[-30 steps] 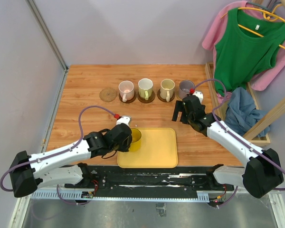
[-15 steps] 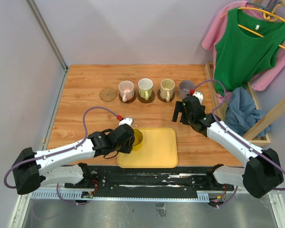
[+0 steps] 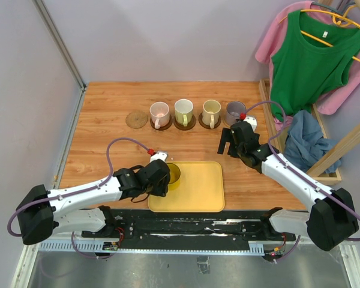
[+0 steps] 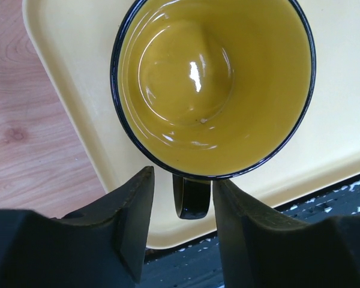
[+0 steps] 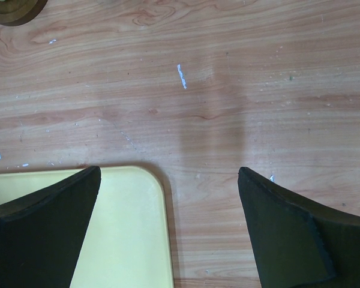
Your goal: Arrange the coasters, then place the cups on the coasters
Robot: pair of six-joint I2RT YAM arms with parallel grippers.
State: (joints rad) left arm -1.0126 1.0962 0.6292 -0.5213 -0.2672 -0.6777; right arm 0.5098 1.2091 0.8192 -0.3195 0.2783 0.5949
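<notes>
A yellow cup stands at the near left of the yellow tray. My left gripper is open, its jaws straddling the cup's dark handle with a gap on each side. Pink, green-white, cream and grey-purple cups sit on dark coasters in a back row. A tan coaster lies bare at the row's left end. My right gripper hangs open over the tray's far right corner, holding nothing.
A wooden rack with green and pink garments and a blue cloth borders the table's right side. A grey wall panel closes the left. A dark coaster edge shows in the right wrist view's top left.
The left gripper's jaws have spread apart around the yellow cup's handle and the left arm has shifted slightly. The cup stays on the tray. The right arm has not moved.
</notes>
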